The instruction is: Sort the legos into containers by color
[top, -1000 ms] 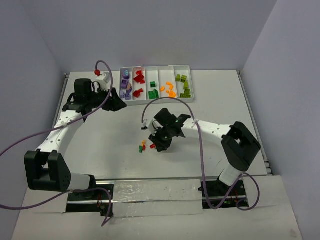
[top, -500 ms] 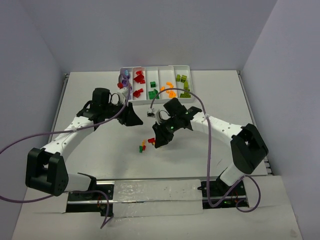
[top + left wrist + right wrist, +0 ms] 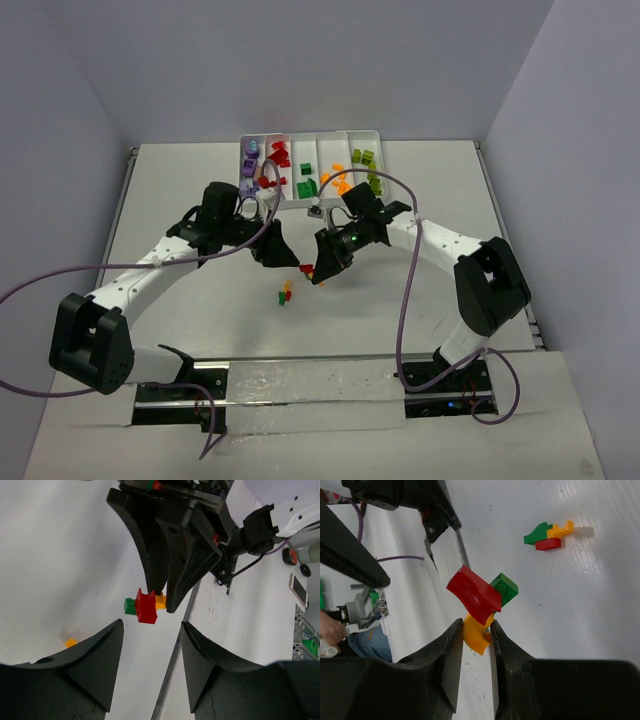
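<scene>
1. Bricks first: I see a joined clump of small plastic lego bricks [image 3: 479,602], red, dark green and orange, held over the white table [image 3: 420,310] between the two arms.
2. My right gripper [image 3: 476,626] is clamped on the clump's orange piece.
3. My left gripper [image 3: 150,630] sits just beside it, jaws apart and gripping nothing.
4. A second clump [image 3: 284,294], green, orange and red, lies on the table nearby.
5. The white plastic compartment tray [image 3: 312,134] at the far edge holds purple, red, dark green, orange and lime bricks, left to right.
</scene>
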Robot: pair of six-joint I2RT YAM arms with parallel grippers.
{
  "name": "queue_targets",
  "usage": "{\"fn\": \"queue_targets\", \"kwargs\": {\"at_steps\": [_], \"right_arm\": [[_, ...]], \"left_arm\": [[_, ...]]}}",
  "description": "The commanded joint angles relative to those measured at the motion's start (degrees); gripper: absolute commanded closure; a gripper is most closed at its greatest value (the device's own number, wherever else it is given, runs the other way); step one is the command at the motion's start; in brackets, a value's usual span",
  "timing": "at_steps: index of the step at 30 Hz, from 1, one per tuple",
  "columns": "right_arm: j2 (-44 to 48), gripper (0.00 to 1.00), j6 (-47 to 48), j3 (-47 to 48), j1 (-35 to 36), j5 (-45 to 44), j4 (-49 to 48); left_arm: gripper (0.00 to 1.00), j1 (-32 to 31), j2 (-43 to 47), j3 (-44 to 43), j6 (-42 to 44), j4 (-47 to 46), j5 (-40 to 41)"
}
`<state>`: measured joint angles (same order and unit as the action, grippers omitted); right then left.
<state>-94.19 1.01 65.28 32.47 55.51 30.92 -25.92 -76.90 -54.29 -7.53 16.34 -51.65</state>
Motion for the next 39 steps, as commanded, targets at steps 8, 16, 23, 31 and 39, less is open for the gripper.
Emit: {"fn": "queue_targets", "kwargs": {"at_steps": [8, 16, 23, 31, 39], "right_arm": [[-1.14, 1.00, -0.26, 2.80, -0.04, 6.44, 1.14], [-2.11, 1.00, -0.04, 3.69, -0.04, 8.08, 2.12], [-2.67, 1.00, -0.31, 4.07, -0.04, 8.02, 2.49], [-3.45, 1.00, -0.48, 4.51, -0.04, 6.82, 2.83], [-3.10, 1.00, -0.13, 4.33, -0.04, 6.93, 3.10]], "left_arm": [[0.28, -5.08, -0.26, -2.98, 5.02, 1.30, 7.07], [0.41, -6.96, -0.69, -3.95, 8.87, 2.78, 12.60], [0.44, -8.74, -1.32, -4.69, 11.06, 3.99, 14.21], [0.41, -10.65, -1.50, -4.69, 12.10, 5.20, 14.75], [0.59, -10.90, -1.84, -4.42, 12.52, 5.59, 15.68]]}}
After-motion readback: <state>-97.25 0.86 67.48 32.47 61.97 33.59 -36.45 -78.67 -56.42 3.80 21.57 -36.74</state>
